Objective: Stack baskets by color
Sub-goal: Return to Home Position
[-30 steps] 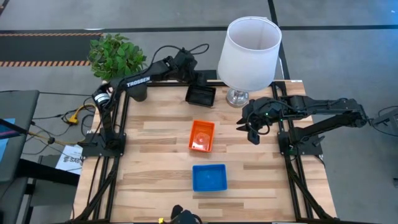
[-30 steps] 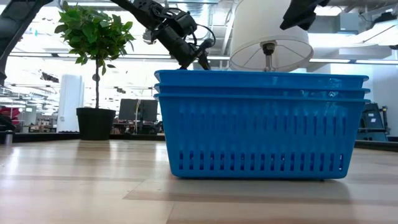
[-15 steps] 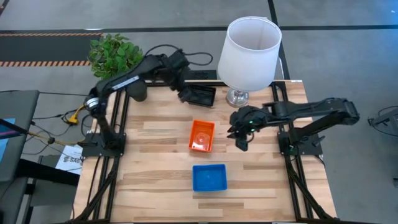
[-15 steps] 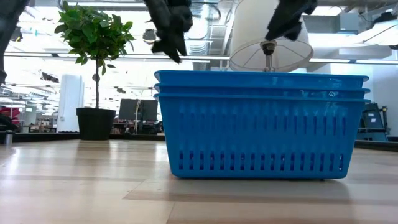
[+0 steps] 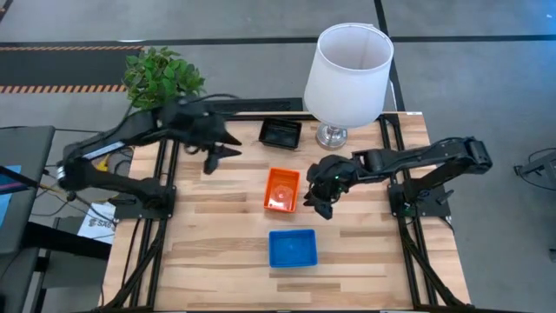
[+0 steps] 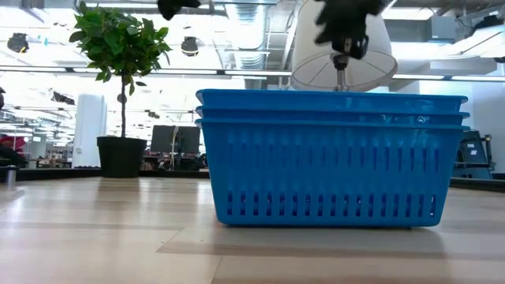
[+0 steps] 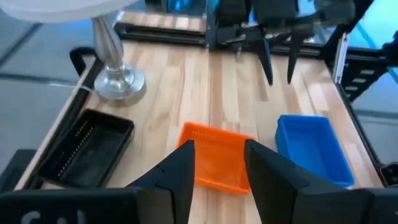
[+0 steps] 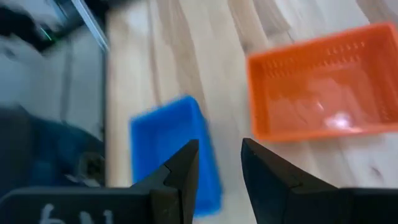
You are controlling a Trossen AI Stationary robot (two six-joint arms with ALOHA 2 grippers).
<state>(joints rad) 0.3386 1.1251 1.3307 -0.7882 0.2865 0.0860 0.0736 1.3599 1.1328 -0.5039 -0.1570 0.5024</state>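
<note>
A black basket sits on the table near the far edge. An orange basket is at the middle and a blue basket nearer the front. In the low view the blue basket shows three nested rims. My left gripper hangs open above the table, left of the black basket, with nothing between its fingers. My right gripper hovers open just right of the orange basket, also with nothing between its fingers.
A white-shaded lamp stands on its metal foot at the far right of the table. A potted plant stands on the far left corner. Bare wood lies left of the baskets and along the near edge.
My left gripper has drawn away from the black basket, going up and toward the table's left edge, and has rolled. My right gripper has come from the right side toward the orange basket, sinking a little. The baskets have stayed where they were.
</note>
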